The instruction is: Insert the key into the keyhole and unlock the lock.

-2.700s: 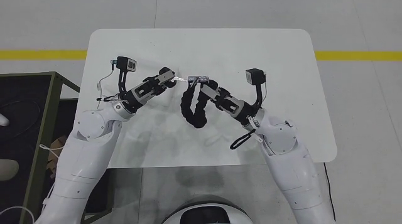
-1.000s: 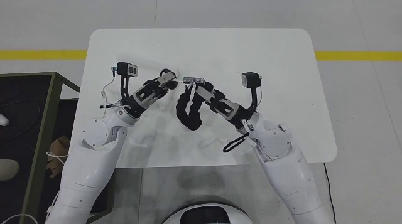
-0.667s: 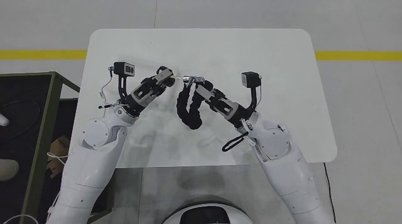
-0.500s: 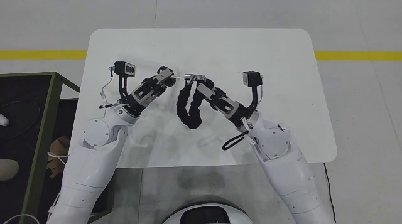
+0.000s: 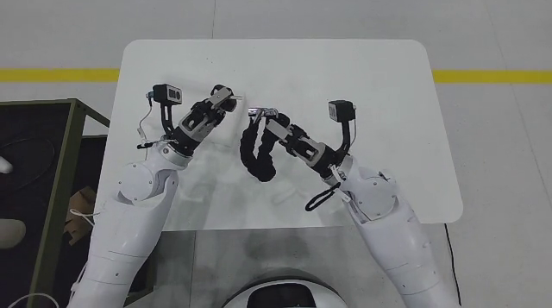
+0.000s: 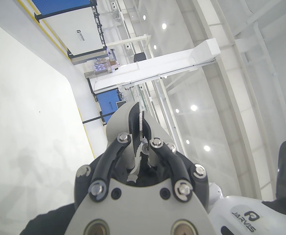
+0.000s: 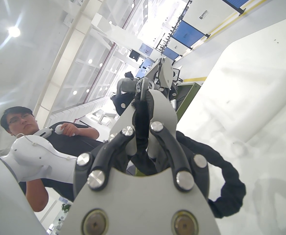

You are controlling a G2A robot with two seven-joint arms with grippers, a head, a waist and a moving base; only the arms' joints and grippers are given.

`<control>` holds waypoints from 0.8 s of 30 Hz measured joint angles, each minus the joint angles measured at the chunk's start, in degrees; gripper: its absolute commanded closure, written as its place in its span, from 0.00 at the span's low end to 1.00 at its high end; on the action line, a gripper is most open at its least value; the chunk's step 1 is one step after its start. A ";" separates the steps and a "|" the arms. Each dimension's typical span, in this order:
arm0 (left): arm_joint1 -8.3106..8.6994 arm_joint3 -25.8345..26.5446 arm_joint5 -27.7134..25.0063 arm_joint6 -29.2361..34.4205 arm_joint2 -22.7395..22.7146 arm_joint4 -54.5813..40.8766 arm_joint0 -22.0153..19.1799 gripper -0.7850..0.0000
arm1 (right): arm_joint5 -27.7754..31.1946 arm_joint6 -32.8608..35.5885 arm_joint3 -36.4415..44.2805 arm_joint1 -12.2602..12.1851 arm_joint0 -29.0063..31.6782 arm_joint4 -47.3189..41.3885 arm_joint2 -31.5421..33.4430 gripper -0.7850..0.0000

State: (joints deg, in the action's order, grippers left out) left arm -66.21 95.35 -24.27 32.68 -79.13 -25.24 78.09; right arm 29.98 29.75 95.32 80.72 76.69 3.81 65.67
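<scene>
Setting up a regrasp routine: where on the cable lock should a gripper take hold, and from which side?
Probably the black sleeved cable just behind the metal lock head, coming from the loop side, as the right gripper does. That leaves the head's end open toward the key in the left gripper.

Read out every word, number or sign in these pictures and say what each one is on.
White wall panel below the big blue board: logo plus one short word, a brand mark, left unquoted.
Matching white wall panel: same mark, left unquoted.
Small blue board: print too small to read.
Pale wall poster: too small to read.
Thin metal key and black fabric-covered cable lock: no print visible.
</scene>
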 measured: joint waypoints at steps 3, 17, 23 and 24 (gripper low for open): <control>-0.11 0.23 0.19 0.85 0.37 0.15 0.13 1.00 | -0.21 -0.22 -0.18 0.01 -0.25 0.27 -0.48 1.00; -0.18 0.52 0.75 5.86 -0.32 0.02 0.53 1.00 | -1.35 -2.02 0.26 -0.39 -0.04 2.53 0.13 1.00; -0.18 0.60 0.74 7.09 -0.63 0.15 0.83 1.00 | -1.56 -2.14 0.75 -0.60 0.11 2.40 0.48 1.00; -0.20 0.66 0.70 7.05 -0.68 0.14 0.86 1.00 | -1.56 -2.15 0.77 -0.62 0.10 2.44 0.42 1.00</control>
State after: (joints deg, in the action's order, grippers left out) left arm -66.41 96.01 -23.57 39.73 -79.81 -25.11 78.95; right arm 28.41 27.60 96.09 80.10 76.79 6.25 66.09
